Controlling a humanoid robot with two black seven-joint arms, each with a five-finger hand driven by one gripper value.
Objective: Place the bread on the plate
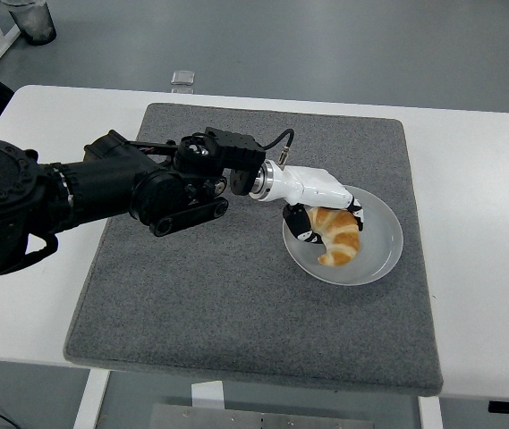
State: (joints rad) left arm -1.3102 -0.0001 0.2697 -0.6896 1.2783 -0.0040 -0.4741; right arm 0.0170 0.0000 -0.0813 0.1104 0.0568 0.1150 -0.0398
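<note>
Robot hand (326, 210) around bread (335, 234)

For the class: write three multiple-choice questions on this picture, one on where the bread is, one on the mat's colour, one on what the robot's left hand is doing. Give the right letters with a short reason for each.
1. Where is the bread?
A. on the plate
B. on the bare table
C. on the floor

2. What colour is the mat under the plate?
A. red
B. grey
C. yellow

3. What is the left hand doing?
A. resting at the table's edge
B. lifting the plate
C. closed around the bread

Key: 1 A, the croissant-shaped bread lies inside the plate's rim. 2 B, the mat is a grey felt-like square on the white table. 3 C, its fingers wrap the bread's upper end over the plate.
</note>
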